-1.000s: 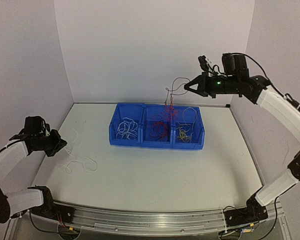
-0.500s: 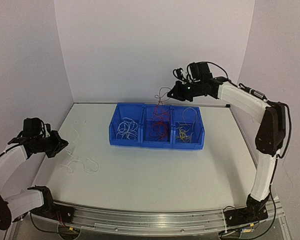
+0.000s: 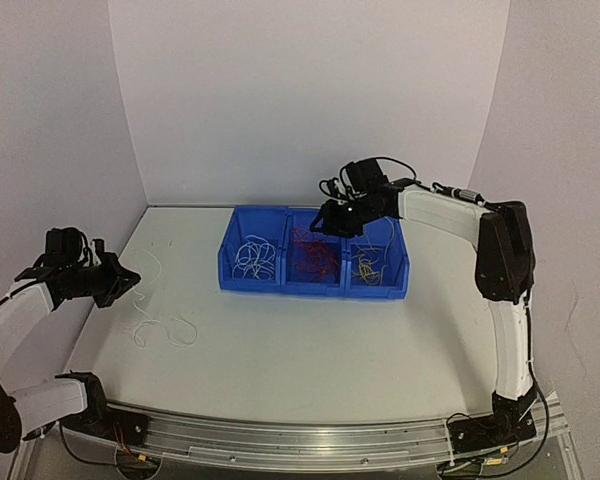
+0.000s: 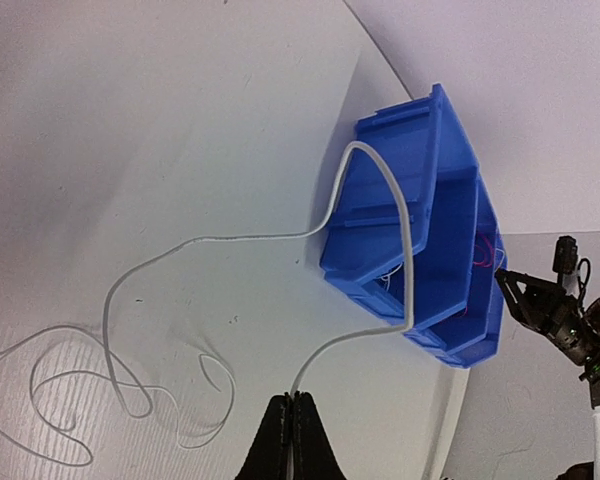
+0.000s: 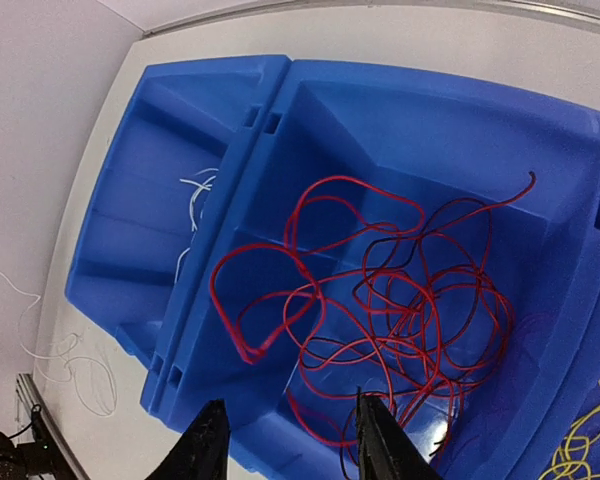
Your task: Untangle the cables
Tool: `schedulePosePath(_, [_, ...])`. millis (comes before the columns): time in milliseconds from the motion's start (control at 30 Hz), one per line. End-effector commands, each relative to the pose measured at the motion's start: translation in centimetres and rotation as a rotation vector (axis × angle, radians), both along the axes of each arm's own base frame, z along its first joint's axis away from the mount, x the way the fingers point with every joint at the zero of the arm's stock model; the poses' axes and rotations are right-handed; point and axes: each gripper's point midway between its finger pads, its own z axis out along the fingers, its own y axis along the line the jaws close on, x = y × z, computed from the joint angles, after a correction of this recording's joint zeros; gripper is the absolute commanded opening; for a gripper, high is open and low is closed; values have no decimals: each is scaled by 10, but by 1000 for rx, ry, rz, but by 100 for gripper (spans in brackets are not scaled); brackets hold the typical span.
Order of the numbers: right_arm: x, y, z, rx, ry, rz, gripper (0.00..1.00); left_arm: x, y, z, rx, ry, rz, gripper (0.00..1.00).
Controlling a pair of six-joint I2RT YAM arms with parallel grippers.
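The cables are thin wires. A tangle of red cables (image 5: 380, 290) lies in the middle blue bin (image 3: 315, 283), with my right gripper (image 5: 290, 402) open just above it and nothing between the fingers; the top view shows that gripper (image 3: 325, 222) over the bin's back edge. At the far left my left gripper (image 3: 120, 278) is shut on a white cable (image 4: 240, 237), pinched at the fingertips (image 4: 292, 398). This wire arcs up and then runs down to several loose white loops (image 3: 160, 325) on the table.
White cables (image 3: 252, 258) fill the left bin and yellow ones (image 3: 370, 265) the right bin. The three bins stand side by side at the table's far middle. Walls close in the back and both sides.
My right gripper has swung left and down over the middle bin and opened; the red cable it held aloft now lies in that bin. The left arm has barely moved.
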Motion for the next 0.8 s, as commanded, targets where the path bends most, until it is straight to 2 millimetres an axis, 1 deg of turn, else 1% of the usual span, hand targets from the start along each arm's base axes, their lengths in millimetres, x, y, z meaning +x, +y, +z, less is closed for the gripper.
schedulePosePath(0, [-18,-11,76,37,-139,16,51,16,-12,64,-11,-191,-73,0])
schedulePosePath(33, [-24,-15,82,28,-157,23,56,17,-15,72,-19,-211,-86,0])
schedulePosePath(67, [-30,-19,92,18,-188,27,58,17,-21,80,-31,-234,-105,0])
schedulePosePath(100, [-37,-25,104,8,-221,27,62,17,-27,86,-36,-248,-124,0])
schedulePosePath(167, [-50,-36,113,-22,-263,31,69,18,-38,90,-23,-250,-150,0])
schedulePosePath(233, [-63,-47,117,-42,-277,26,72,18,-54,83,25,-214,-169,0])
schedulePosePath(300, [-77,-58,110,-61,-267,27,74,18,-67,61,92,-123,-180,0])
schedulePosePath(333, [-84,-64,112,-66,-274,21,74,14,-75,48,117,-75,-198,0])
schedulePosePath(400, [-99,-78,99,-94,-252,10,74,7,-76,13,188,60,-182,0])
schedulePosePath(433, [-107,-84,100,-96,-257,3,74,0,-74,-2,231,121,-171,0])
schedulePosePath(500, [-120,-99,92,-122,-251,-19,75,-12,-63,-29,299,229,-131,1])
schedulePosePath(533, [-127,-107,84,-138,-242,-27,75,-17,-57,-39,323,272,-106,8])
schedulePosePath(600, [-140,-121,79,-157,-246,-48,75,-21,-50,-50,341,309,-69,21])
schedulePosePath(667, [-151,-136,72,-184,-252,-80,75,-19,-50,-55,340,307,-62,28])
schedulePosePath(767, [-163,-160,61,-235,-262,-133,76,-16,-55,-62,322,299,-76,44])
